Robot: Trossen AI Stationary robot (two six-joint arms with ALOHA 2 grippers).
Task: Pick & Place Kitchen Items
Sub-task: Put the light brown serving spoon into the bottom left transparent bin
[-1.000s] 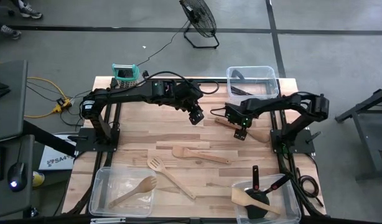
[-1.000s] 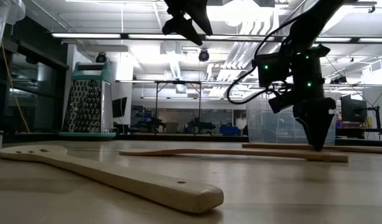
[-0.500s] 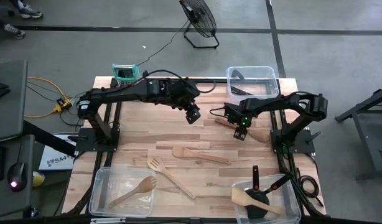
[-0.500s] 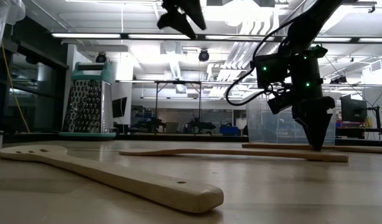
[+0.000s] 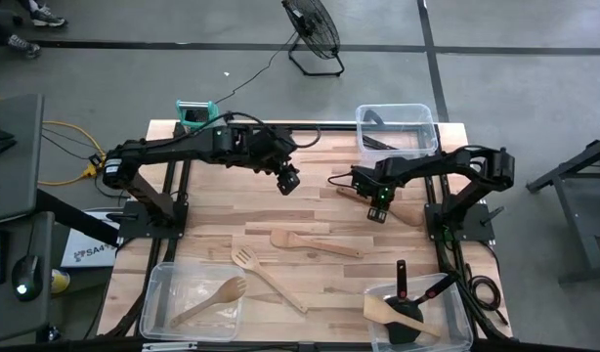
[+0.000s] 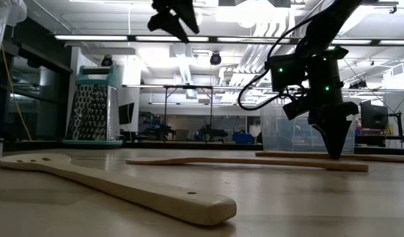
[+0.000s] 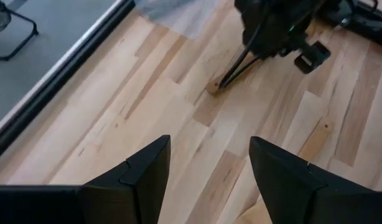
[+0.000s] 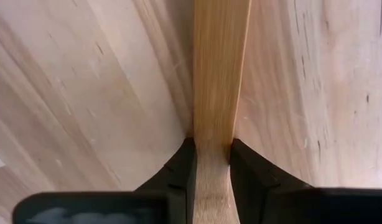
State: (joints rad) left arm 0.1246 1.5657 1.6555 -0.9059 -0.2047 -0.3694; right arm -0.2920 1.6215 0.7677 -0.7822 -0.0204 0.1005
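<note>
A pale wooden utensil (image 5: 383,203) lies flat on the table at the right, its handle end (image 7: 213,87) pointing toward the middle. My right gripper (image 5: 378,208) points straight down on it, shut on its handle. My left gripper (image 5: 288,181) hangs open and empty high over the middle of the table, also seen at the top of the low view (image 6: 172,16). A wooden spatula (image 5: 315,242) and a slotted wooden turner (image 5: 266,276) lie flat on the table nearer the front. My right gripper pinches the utensil's handle (image 8: 213,134) by its two narrow sides, one finger (image 8: 181,168) on each side. The fingers come from above, pointing down, and lie across the handle. The utensil rests flat on the table (image 6: 360,157).
A clear bin (image 5: 188,305) at the front left holds a wooden spoon. The bin (image 5: 461,318) at the front right holds black turners and a wooden spatula. A third bin (image 5: 396,122) stands at the far right, a metal grater (image 5: 194,115) at the far left.
My left gripper has drawn back toward the table's left edge, staying high and open. My right gripper has kept its place on the utensil, which has not moved.
</note>
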